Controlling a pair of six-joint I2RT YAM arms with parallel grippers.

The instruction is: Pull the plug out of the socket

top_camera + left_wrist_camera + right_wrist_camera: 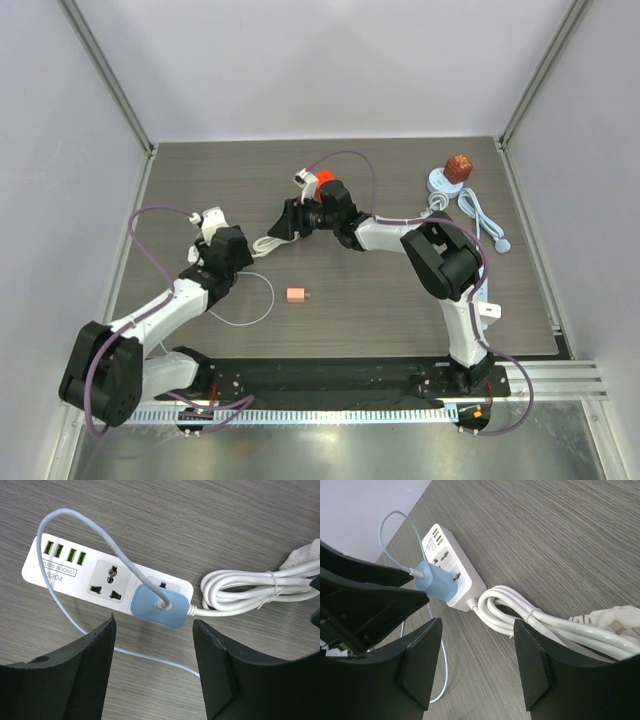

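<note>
Left wrist view, pale blue square plug (160,605) seated in white power strip (102,582), four green USB ports (64,553), two outlets, one bundled white cord (245,587) beside, left gripper (153,623) fingers apart just short of plug, right gripper (477,622) fingers apart over cord

The white socket strip (30,565) bears the only print that can be read. A boxed label just below its four green USB ports (62,552) says "USB SOCKET", and under that stands "S204". In the top and right wrist views the lettering is too small to make out.
</note>
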